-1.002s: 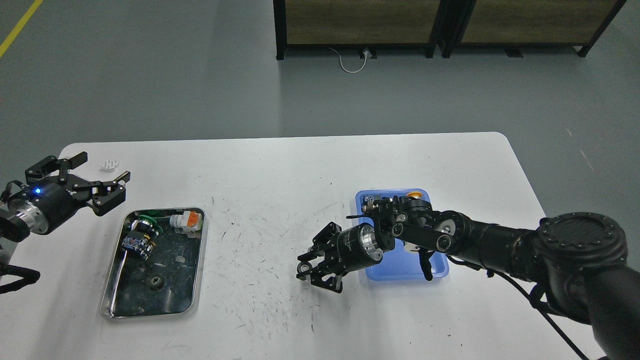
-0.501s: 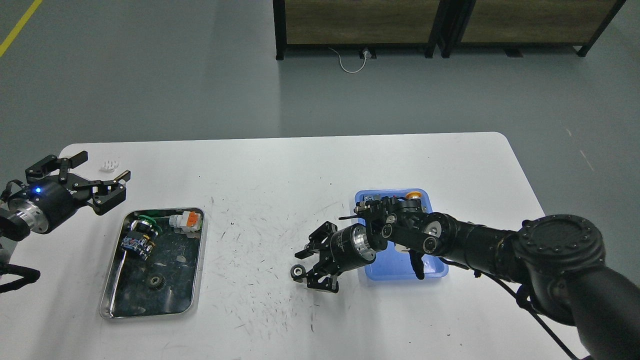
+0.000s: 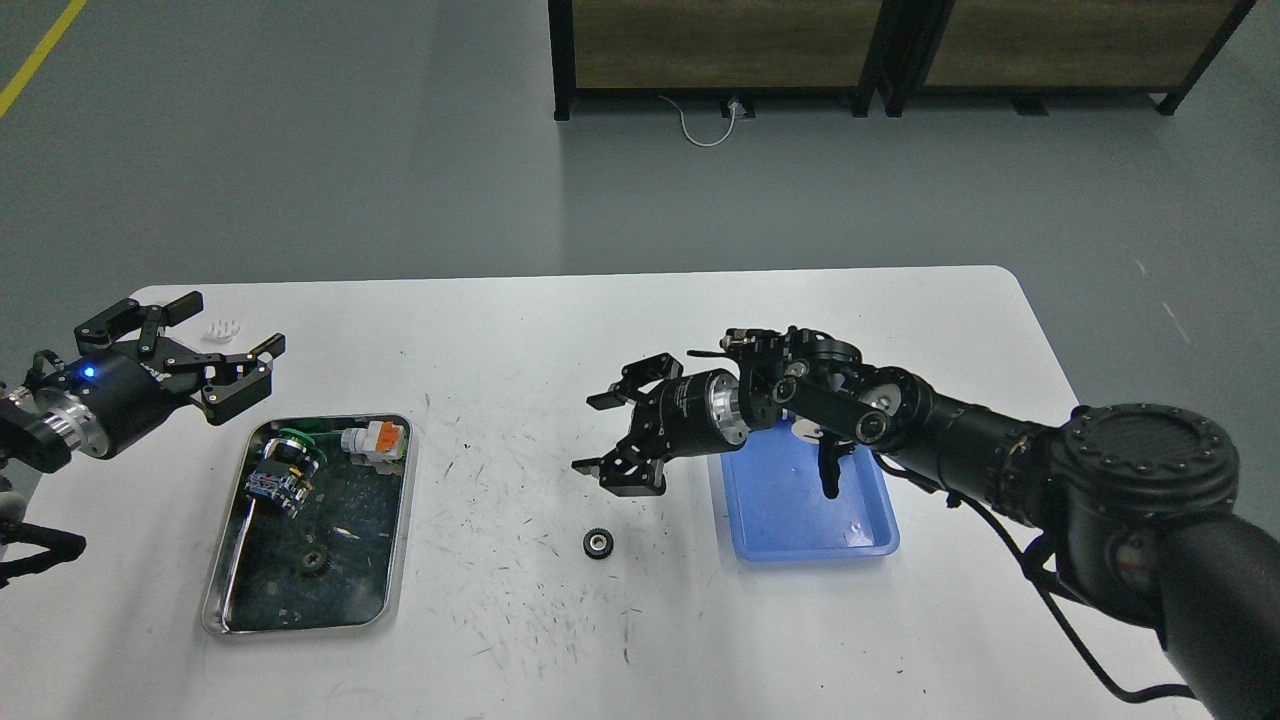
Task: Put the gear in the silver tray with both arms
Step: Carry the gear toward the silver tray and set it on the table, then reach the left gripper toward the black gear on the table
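A small black gear (image 3: 598, 543) with a silver hub lies alone on the white table, between the two trays. My right gripper (image 3: 606, 430) is open and empty, raised above and a little behind the gear. The silver tray (image 3: 397, 560) sits at the left and holds another small gear (image 3: 313, 563), a green-topped part (image 3: 284, 470) and a white and orange part (image 3: 372, 440). My left gripper (image 3: 215, 355) is open and empty, above the table just behind the tray's far left corner.
A blue plastic tray (image 3: 800, 500) lies under my right forearm. A small white part (image 3: 222, 328) lies near the table's far left edge. Dark cabinets stand on the floor beyond the table.
My right gripper let go of the gear on the table and rose up and back. My left gripper moved slightly right and toward the tray.
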`<state>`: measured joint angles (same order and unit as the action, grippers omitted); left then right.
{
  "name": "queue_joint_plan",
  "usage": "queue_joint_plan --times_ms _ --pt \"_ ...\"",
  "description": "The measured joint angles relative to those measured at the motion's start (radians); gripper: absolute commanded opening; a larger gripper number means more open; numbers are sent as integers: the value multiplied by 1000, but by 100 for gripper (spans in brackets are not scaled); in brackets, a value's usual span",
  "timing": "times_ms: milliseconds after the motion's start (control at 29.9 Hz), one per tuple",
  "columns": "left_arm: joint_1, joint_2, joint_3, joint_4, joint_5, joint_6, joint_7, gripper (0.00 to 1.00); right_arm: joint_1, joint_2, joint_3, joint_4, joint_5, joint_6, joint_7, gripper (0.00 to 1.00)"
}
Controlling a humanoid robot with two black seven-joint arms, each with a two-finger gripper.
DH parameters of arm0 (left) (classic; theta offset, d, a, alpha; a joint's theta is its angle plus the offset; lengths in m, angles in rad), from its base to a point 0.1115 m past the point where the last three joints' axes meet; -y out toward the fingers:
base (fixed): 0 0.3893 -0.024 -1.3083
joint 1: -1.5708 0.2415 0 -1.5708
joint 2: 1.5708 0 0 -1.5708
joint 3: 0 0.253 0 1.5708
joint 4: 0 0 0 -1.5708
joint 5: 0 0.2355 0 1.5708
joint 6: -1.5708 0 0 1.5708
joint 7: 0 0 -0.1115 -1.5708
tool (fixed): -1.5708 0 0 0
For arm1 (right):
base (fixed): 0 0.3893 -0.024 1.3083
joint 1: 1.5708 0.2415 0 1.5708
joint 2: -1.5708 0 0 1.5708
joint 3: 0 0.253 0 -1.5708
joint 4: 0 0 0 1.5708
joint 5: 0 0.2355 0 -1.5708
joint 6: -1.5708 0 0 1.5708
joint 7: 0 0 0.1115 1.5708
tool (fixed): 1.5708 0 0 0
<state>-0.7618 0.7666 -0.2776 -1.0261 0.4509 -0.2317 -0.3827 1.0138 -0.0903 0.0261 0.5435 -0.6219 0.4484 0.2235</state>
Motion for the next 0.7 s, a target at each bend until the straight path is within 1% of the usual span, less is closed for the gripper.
queue_joint_plan --times_ms 200,368,568,702 --pt "-39 -29 17 -47 82 -53 -6 98 17 -166 136 -11 42 -10 0 83" --pt "-45 -132 20 -52 170 -85 10 98 20 -303 243 -11 84 -31 0 84" --pt "-40 -257 73 -45 229 -75 24 98 20 -438 322 -8 114 -39 -1 84" --pt "-29 -308 143 -41 247 -35 23 98 20 -499 362 -6 118 -70 -1 84"
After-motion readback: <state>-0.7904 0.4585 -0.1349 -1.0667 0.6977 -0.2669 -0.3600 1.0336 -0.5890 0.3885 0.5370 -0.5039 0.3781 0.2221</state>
